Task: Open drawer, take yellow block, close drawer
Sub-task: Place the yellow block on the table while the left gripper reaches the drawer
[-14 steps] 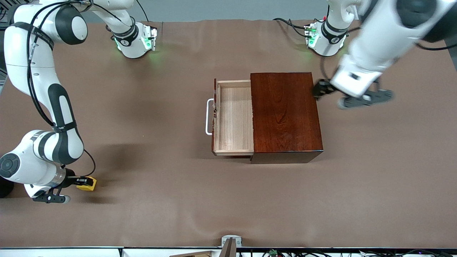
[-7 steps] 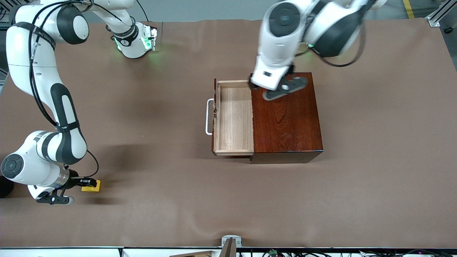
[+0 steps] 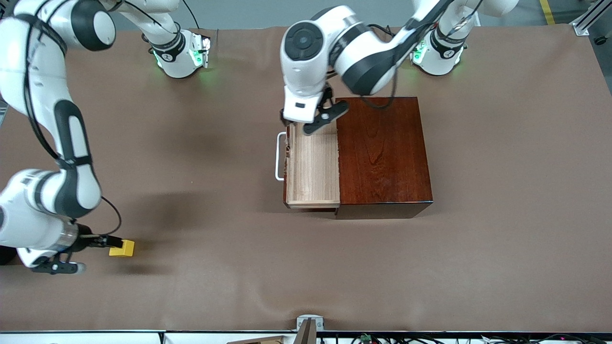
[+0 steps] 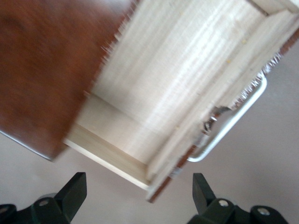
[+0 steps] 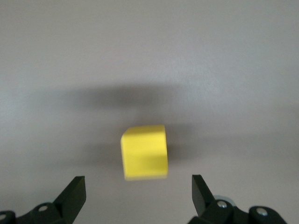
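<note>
So the glossy dark reddish-brown wooden box [image 3: 384,150] sits about mid-table, and its single sliding drawer [image 3: 313,160] with the pale light-wood inside is pulled out toward the right arm's end of the table. The drawer's white loop handle [image 3: 278,156] is on its front, facing that same end. Nothing is lying in the part of the tray I can see.

The left gripper [image 3: 306,120] hangs over the corner of the open drawer that's farthest from the front camera, just by the box's edge. Its wrist view looks straight down into the tray, and both dark fingers [image 4: 74,193] stand wide apart with nothing between them.

The small bright yellow block [image 3: 122,248], roughly a cube, sits on the brown table cover [image 3: 502,215], well away from the box, toward the right arm's end and nearer the front camera than the box. The right gripper [image 3: 104,241] is up above it, well clear of the table. Its fingers [image 5: 74,192] are spread wide and the block sits clear of both, not gripped.
</note>
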Controlling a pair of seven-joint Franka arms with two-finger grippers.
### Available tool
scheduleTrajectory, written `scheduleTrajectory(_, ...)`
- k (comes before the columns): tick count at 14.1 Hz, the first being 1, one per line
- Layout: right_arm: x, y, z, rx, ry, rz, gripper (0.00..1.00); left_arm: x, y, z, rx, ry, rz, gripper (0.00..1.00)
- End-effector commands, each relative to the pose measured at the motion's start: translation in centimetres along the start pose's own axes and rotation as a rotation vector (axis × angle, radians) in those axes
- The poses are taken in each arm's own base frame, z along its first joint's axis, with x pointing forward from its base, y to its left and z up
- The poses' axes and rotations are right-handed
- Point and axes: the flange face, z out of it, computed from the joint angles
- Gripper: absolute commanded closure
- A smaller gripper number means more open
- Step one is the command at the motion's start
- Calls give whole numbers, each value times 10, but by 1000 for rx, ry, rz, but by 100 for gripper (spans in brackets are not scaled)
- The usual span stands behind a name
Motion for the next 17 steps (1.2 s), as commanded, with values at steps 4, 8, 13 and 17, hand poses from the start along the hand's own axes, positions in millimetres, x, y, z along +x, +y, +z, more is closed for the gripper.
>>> scheduleTrajectory(4,-90,-33,-150,-1,-47,26,0,-29,41,34,-127,55,-292,0)
scheduleTrajectory(8,-138,-48,-201,-9,-93,18,0,-37,60,58,-209,105,-540,0)
scheduleTrajectory(13,-168,-51,-256,-22,-101,15,0,-19,77,78,-279,96,-794,0)
scheduleTrajectory(17,-194,-57,-280,-25,-105,9,0,-16,75,81,-230,50,-857,0)
